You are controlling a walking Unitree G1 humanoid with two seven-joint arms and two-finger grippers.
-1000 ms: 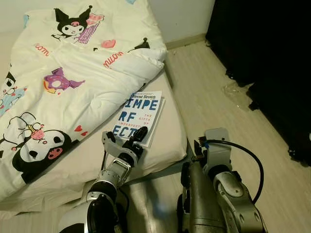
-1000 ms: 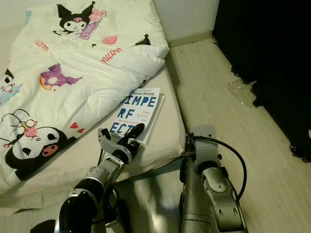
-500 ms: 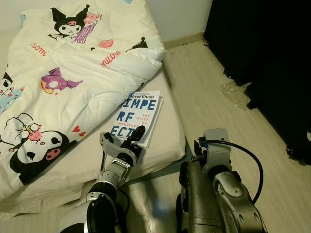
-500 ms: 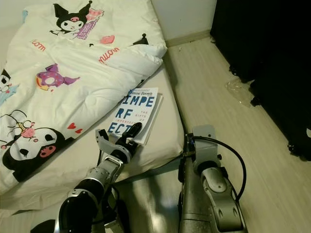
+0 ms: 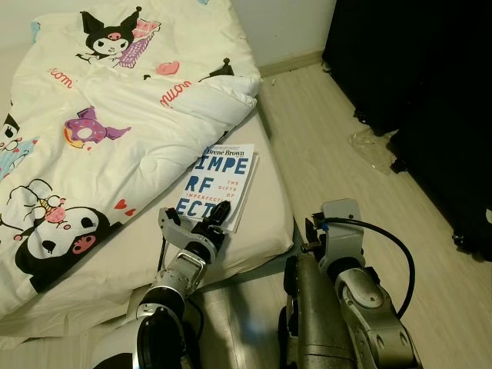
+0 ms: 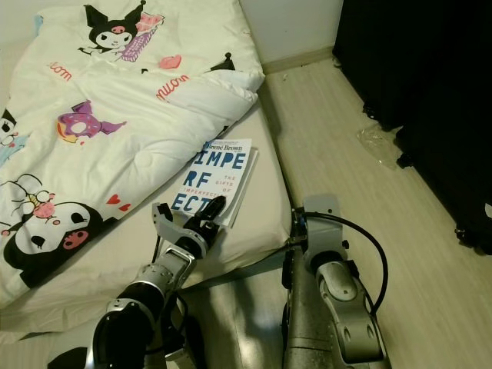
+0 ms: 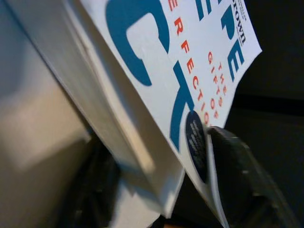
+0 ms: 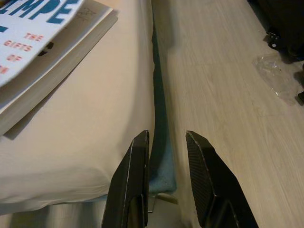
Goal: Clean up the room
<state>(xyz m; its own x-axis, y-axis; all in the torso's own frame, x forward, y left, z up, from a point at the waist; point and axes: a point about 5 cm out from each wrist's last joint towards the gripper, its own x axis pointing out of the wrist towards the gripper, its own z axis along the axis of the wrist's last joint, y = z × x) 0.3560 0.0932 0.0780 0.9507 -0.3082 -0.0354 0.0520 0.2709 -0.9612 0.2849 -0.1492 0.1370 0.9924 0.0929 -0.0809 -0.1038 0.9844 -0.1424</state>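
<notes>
Both arms are built of rounded silver-grey metal segments with darker joints, and the right arm (image 5: 338, 307) ends in a pale boxy wrist housing from which a black cable loops out and back into the forearm. The left arm (image 5: 173, 284) is slimmer, with a light grey bracket at its wrist and a black base near the shoulder. Each tool has two long, matt black fingers (image 8: 135, 175) that taper toward flat, slightly rounded tips.

The right gripper (image 8: 165, 142) hangs with its two black fingers (image 8: 135, 161) a little apart, nothing between them, above the mattress (image 8: 90, 142) edge where it meets the pale wood floor (image 8: 223, 85). A white book (image 8: 42, 61) with blue lettering lies near that edge. What looks like crumpled clear plastic (image 8: 278, 76) lies on the floor.
</notes>
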